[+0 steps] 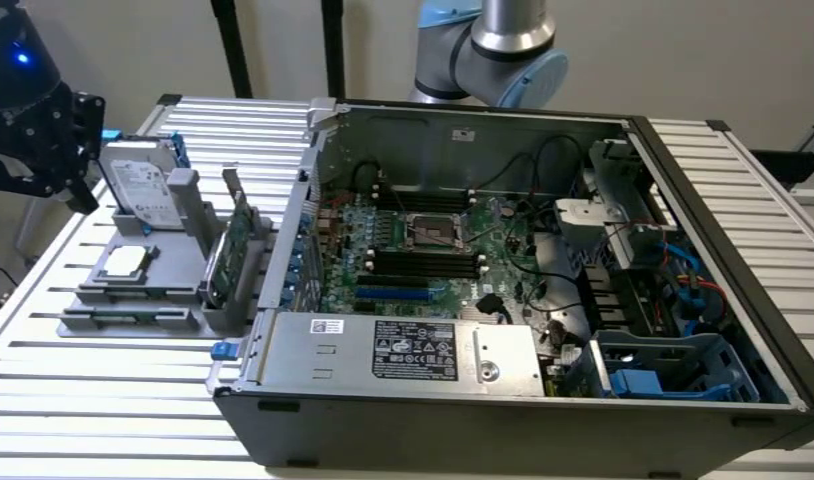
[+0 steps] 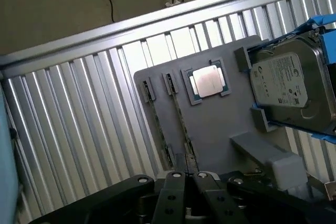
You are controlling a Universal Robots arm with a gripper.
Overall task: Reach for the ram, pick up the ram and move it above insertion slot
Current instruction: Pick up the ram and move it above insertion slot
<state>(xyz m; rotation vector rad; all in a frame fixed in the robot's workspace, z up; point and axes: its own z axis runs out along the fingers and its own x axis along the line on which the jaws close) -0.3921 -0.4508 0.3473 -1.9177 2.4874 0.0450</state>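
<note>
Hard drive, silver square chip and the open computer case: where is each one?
hard drive [image 2: 283, 85]: wrist view, on its white label.
silver square chip [image 2: 209, 82]: wrist view, on the middle of its metal lid.
open computer case [image 1: 514, 435]: exterior view, on its dark outer wall nearest the camera.

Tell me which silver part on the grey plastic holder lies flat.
The small square silver processor chip lies flat, face up; the larger silver hard drive stands on edge.
</note>
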